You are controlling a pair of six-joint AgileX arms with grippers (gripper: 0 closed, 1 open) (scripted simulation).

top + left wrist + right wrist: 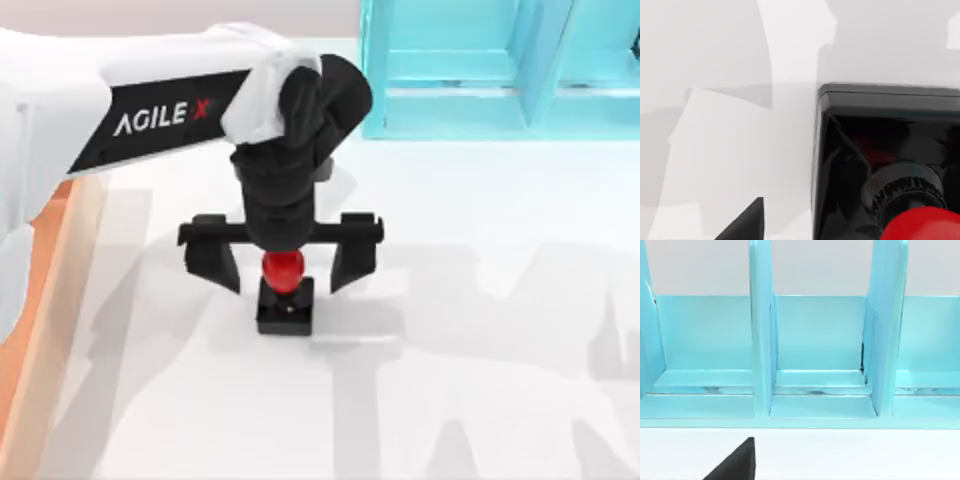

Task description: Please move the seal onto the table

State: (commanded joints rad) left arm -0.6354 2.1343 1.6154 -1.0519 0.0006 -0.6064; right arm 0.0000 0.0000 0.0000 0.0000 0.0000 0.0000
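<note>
White table (480,400) under crossing shadows, light-blue shelf unit (500,70) behind the working arm, strip of orange-brown tray (40,330) off to its left. Left gripper (280,262) poised directly over the seal (285,295), fingers (212,262) spread wide to either side of the red knob and clear of it; nothing clamped. Seal upright just below the palm, black square base flat on the white surface, red knob rising into the gap between the spread fingers. Seen from the left wrist, base (880,150) and knob close beneath the camera, pale tabletop all around. Judged from this, placed upright on bare table so as to stand on its own once let go, away from tray and shelf alike; wide opening probably meant to clear the knob on the way up. Task apparently as good as done, with only the lift away remaining; risk, a finger clipping the knob and tipping the stamp. Right arm parked facing the shelf unit (815,340), one dark fingertip (737,462) at the edge of its wrist view; whether apart or together, cannot tell.
</note>
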